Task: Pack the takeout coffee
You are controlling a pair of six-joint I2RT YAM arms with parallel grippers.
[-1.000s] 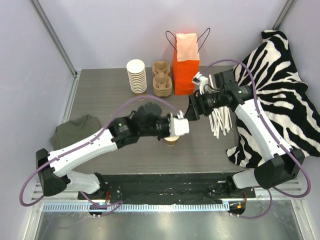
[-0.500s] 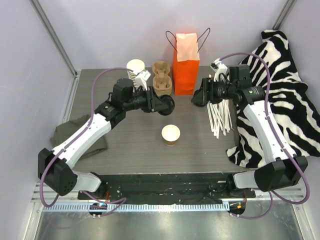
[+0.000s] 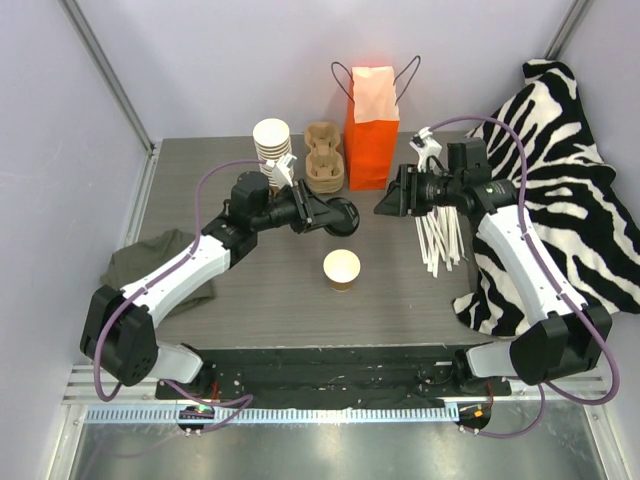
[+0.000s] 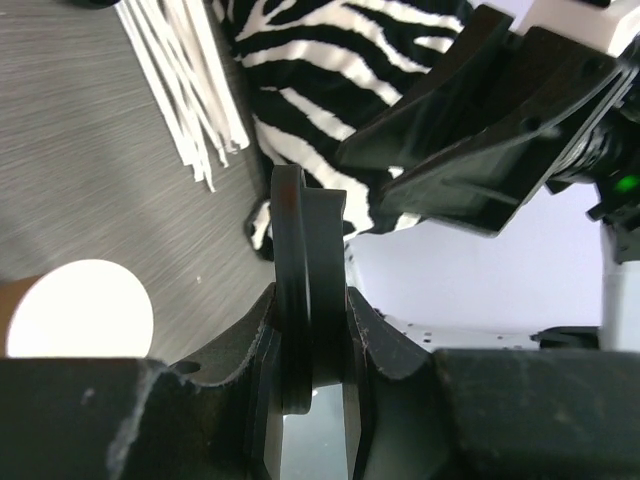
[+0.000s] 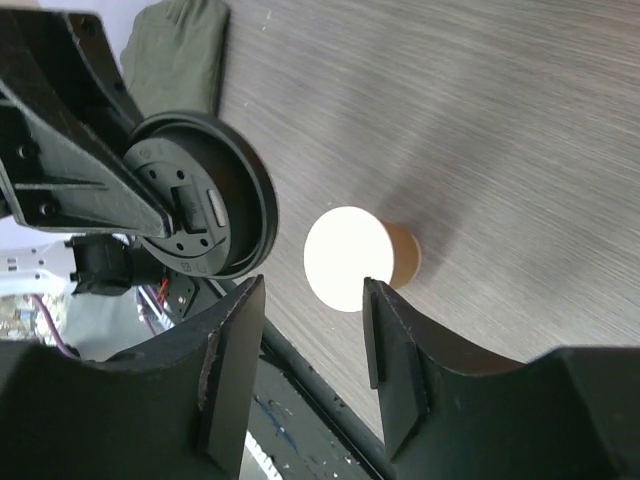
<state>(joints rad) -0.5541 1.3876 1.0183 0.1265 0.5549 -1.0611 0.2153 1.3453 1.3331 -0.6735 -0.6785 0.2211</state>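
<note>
- The left hand [image 3: 327,212] is pinched narrow on a black lid [image 3: 341,213]. It holds the lid on edge above the desk [image 3: 400,300], toward the back middle.
- In the left wrist view the lid shows edge-on, squeezed between the two fingers [image 4: 375,338].
- The cup [image 3: 341,268] stands upright on the desk, front of centre, with its pale mouth uncovered. It sits a little nearer than the lid and is not touching it.
- The right hand [image 3: 386,206] hangs just right of the lid and points at it. Its jaws are partly apart with nothing between them.
- In the right wrist view the lid's round face is turned toward that hand, and the cup shows beyond the gap in the jaws.
- An orange paper bag [image 3: 371,125] stands upright at the back, behind both hands.
- Left of the bag sits a brown cup carrier [image 3: 323,157], then a stack of cups [image 3: 272,150].
- White straws [image 3: 440,238] lie loose on the right of the desk, beside a zebra cloth [image 3: 565,180].
- A green cloth [image 3: 150,262] lies at the desk's left edge, partly under the left arm.
</note>
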